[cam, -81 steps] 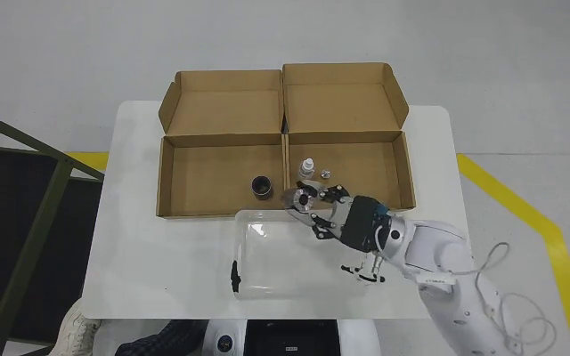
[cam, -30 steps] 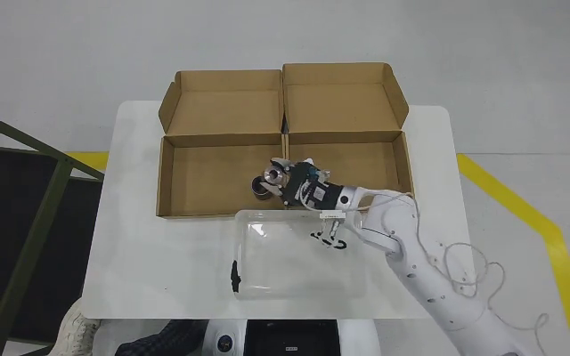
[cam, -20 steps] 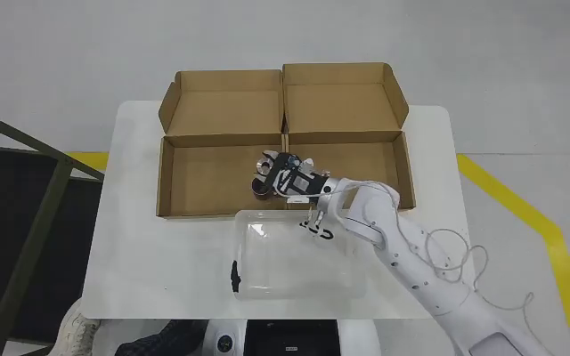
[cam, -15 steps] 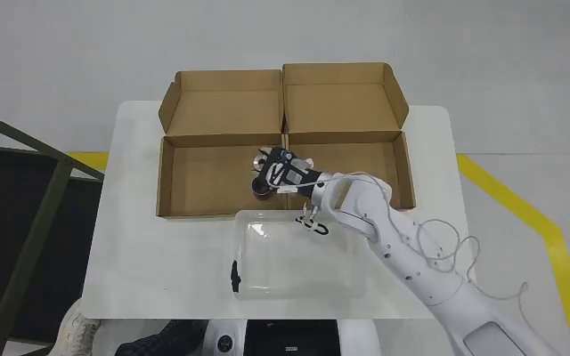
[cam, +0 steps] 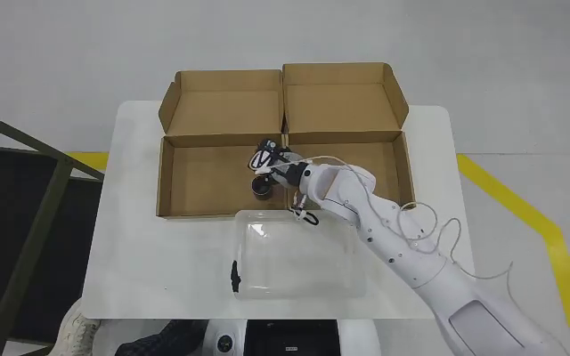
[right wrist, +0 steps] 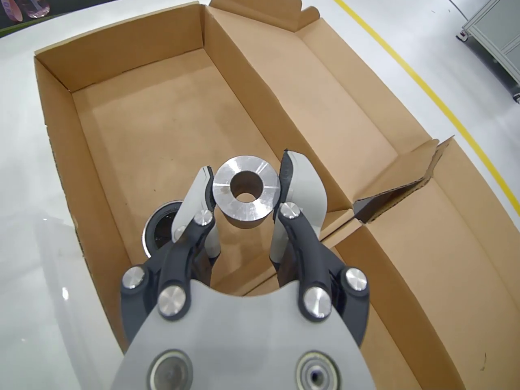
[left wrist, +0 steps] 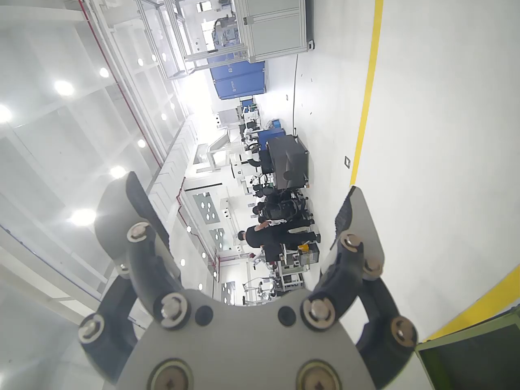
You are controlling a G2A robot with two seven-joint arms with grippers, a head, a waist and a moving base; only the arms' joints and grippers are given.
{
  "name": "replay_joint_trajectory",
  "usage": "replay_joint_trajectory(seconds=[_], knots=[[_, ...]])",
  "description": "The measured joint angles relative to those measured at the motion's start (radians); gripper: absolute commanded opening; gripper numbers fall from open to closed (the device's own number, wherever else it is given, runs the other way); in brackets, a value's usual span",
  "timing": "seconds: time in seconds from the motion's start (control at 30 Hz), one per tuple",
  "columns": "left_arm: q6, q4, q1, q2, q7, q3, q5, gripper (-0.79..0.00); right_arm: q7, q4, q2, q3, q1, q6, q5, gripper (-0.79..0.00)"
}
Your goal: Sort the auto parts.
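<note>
In right tool [right wrist: 248, 176], shiny metal ring [right wrist: 223, 189]

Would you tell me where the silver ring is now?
In the right wrist view, the right gripper holds the silver ring above the left cardboard box, beside the dark ring on its floor.

right gripper [cam: 267, 160] | carried metal ring [right wrist: 246, 193] from right box's [cam: 387, 156] near edge | now over left box [cam: 200, 182]
</note>
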Motion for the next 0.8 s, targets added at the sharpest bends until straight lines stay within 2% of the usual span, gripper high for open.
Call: replay_joint_trajectory(seconds=[0.6, 0.8], knots=[[0.0, 0.0, 0.0, 0.0, 0.0, 0.0, 0.0, 0.0, 0.079, 0.175, -0.081, -0.067, 0.104, 0.033, 0.042, -0.785], [0.0, 0.0, 0.0, 0.0, 0.0, 0.0, 0.0, 0.0, 0.092, 0.226, -0.104, -0.081, 0.125, 0.034, 0.046, -0.711]])
